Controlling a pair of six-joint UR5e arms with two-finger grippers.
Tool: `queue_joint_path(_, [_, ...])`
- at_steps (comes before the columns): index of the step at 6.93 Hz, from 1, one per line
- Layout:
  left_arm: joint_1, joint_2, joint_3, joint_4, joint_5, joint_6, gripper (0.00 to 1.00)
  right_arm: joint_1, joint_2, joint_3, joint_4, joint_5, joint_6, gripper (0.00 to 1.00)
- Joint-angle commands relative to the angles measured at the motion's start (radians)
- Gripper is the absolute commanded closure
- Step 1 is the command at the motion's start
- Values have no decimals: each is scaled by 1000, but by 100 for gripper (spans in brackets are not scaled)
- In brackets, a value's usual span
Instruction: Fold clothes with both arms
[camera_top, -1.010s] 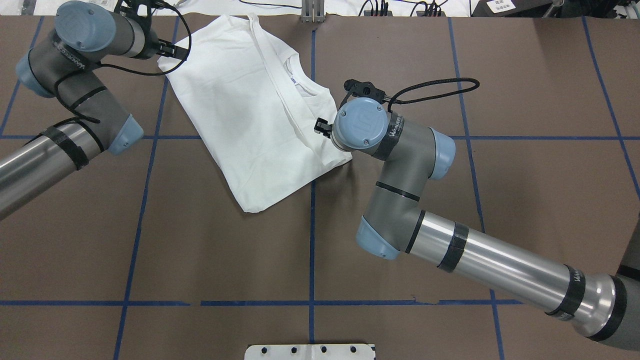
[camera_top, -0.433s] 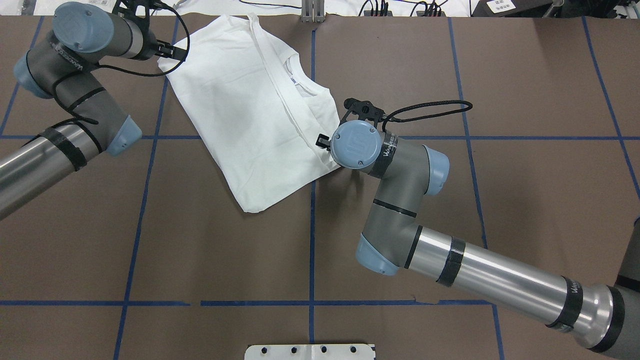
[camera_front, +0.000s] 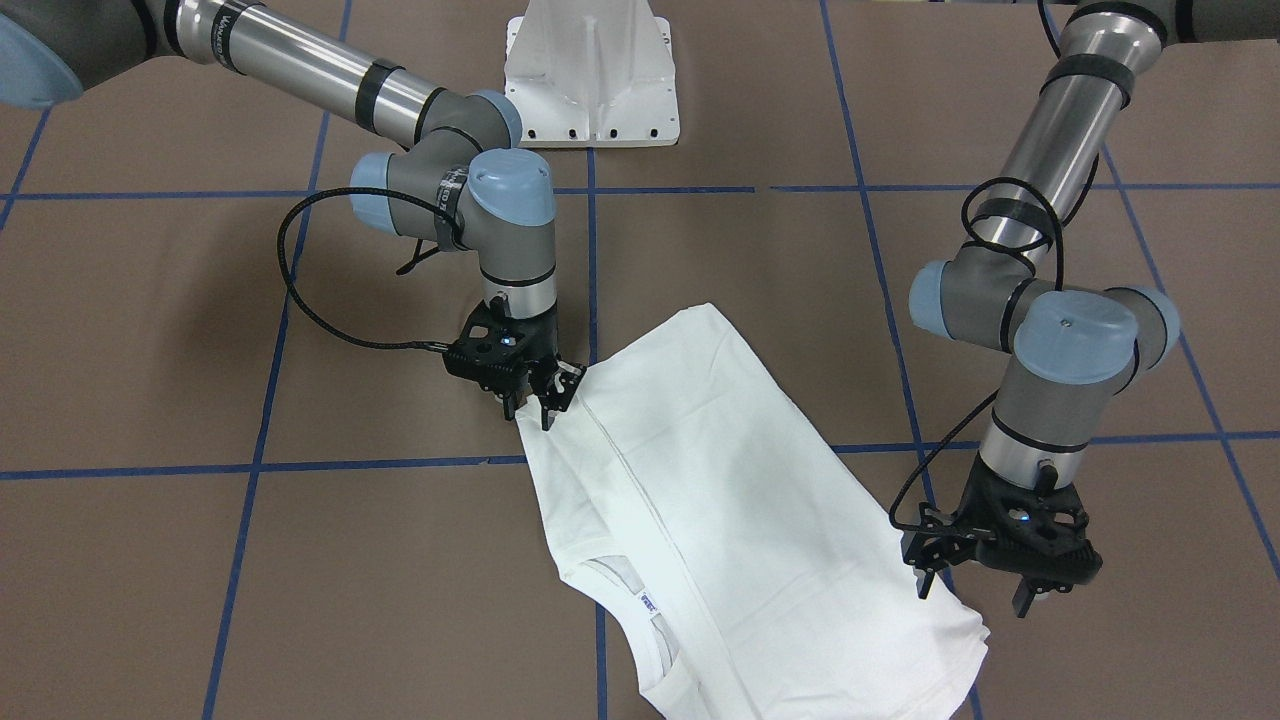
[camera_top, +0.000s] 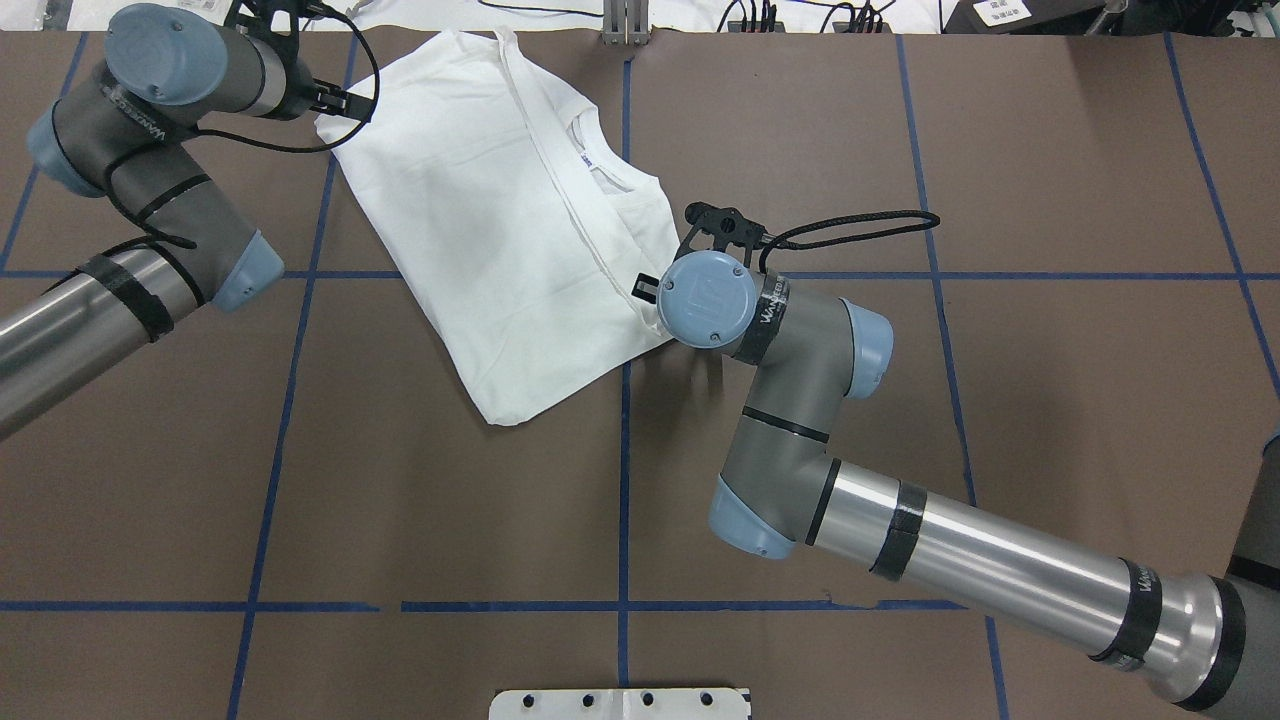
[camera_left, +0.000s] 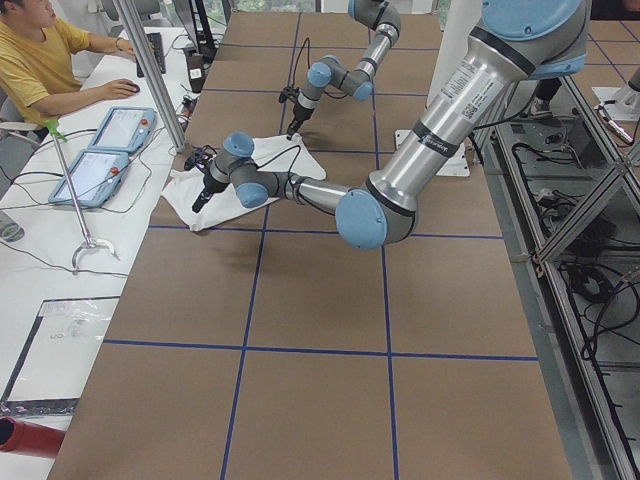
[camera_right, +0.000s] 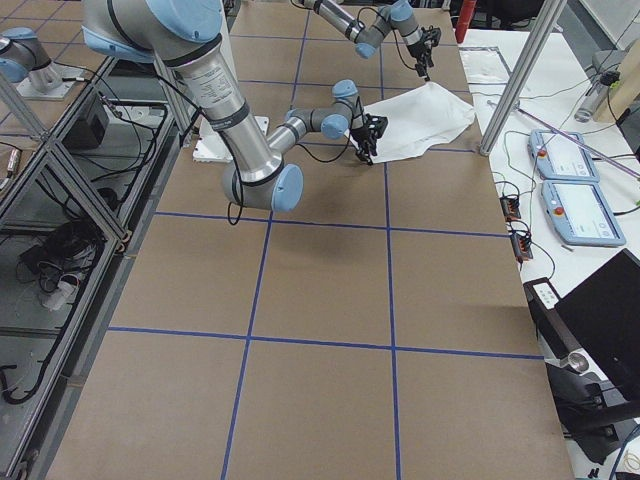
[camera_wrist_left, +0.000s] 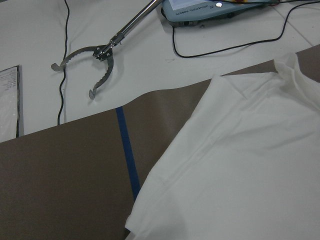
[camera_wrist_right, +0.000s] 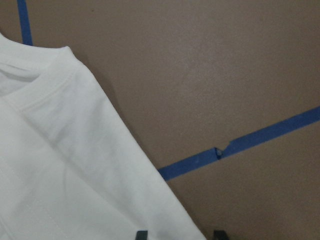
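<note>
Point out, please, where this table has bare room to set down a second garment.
A bare stretch of table lies between the T-shirt's near corner and the white pedestal base. The far right quarter, past the right arm, is bare too. It is crowded at the shirt's edges, where the left gripper and right gripper stand.

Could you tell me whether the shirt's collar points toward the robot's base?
No; on the shirt, the collar lies farthest from the white base.

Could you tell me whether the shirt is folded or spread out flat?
Partly folded: one side of the shirt lies doubled over the body, and its edge crosses the collar.
</note>
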Motion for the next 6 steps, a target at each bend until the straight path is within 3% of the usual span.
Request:
queue_joint_path(1, [0, 24, -27, 0, 0, -2, 0, -3, 5, -4, -2, -6, -7, 100])
queue_joint_path(6, [0, 46, -64, 0, 0, -6, 0, 28, 10, 22, -28, 21, -22, 100])
